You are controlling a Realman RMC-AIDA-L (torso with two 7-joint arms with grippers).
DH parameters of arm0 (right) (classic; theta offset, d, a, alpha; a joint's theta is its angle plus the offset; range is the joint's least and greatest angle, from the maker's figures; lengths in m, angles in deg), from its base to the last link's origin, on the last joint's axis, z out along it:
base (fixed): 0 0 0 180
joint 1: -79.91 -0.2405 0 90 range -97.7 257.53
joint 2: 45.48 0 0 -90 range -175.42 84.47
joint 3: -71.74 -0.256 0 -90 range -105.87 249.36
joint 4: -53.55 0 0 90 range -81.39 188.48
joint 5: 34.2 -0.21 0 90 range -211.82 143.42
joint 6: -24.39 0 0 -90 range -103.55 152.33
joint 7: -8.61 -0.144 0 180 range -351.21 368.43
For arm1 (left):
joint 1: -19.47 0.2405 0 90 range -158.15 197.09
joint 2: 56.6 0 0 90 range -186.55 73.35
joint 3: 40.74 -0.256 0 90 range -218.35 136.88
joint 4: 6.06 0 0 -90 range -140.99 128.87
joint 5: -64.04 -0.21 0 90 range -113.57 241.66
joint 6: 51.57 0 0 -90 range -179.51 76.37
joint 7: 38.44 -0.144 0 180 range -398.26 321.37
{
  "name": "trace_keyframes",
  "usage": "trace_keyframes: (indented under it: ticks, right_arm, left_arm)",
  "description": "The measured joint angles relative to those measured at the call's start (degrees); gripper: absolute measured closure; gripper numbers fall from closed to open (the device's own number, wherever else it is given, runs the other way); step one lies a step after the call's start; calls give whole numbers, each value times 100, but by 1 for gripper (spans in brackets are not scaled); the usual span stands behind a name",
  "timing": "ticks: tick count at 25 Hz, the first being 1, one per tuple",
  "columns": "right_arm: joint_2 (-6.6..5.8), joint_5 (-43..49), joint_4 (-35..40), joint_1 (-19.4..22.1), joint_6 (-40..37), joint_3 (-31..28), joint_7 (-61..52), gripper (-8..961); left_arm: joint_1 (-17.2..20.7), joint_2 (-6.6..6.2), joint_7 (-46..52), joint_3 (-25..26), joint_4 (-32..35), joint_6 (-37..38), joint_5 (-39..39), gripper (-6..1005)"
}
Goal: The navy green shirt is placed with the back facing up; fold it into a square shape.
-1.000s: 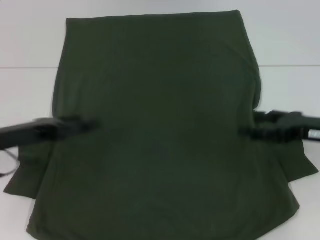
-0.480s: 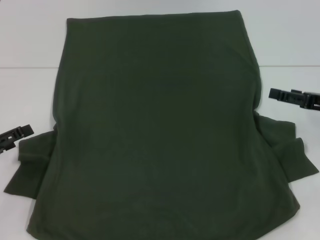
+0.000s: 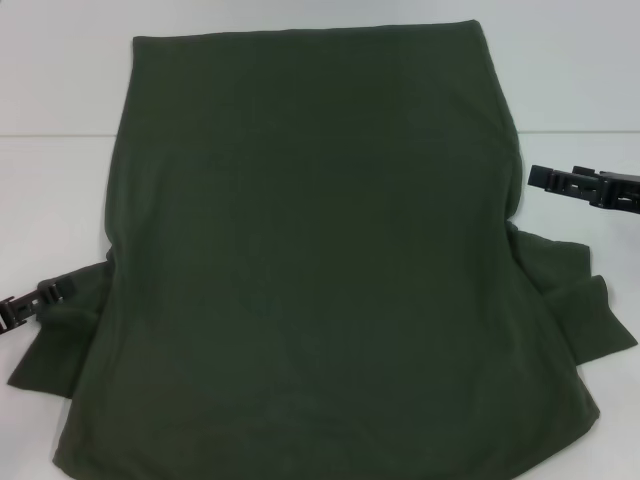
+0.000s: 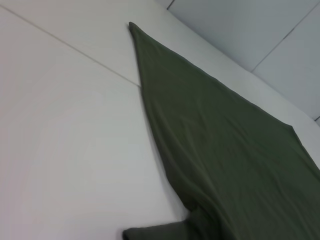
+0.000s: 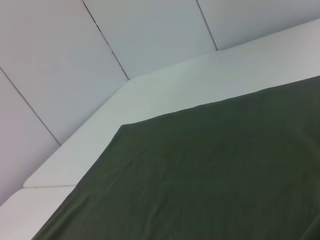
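- Head view: white table [image 3: 60,80] w/ a seam line across; pale panelled wall [image 5: 60,45] behind, per right wrist view.
- Left gripper [image 3: 40,297] at the navy green shirt [image 3: 310,260]'s left sleeve edge; can't tell if clenched.
- Shirt lies flat mid-table, near edge cut off.
- Right gripper [image 3: 560,182] just off the shirt's right side; state unclear, arm cropped.
- Vs 0.5 s ago: left gripper nearer sleeve, right slightly further forward.

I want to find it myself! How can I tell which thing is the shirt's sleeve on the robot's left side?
Start at the white table and find the big navy green shirt lying on it. Follow its left edge toward the robot to the small flap, the left sleeve, sticking out. The left tool, thin and black, sits at its upper edge.
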Motion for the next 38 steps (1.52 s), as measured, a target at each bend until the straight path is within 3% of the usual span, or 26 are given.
trace_keyframes:
  ticks: [15, 28, 38]
  right_arm:
    - [6, 0, -63, 54, -42, -25, -18, 7]
    - [6, 1, -62, 80, -41, -41, -3, 7]
    - [0, 1, -62, 115, -41, -50, -3, 7]
  left_arm:
    - [29, 70, -6, 46, -26, 555, 208, 67]
    - [166, 81, -16, 11, -84, 103, 159, 66]
    - [175, 86, -78, -146, -162, 238, 153, 66]
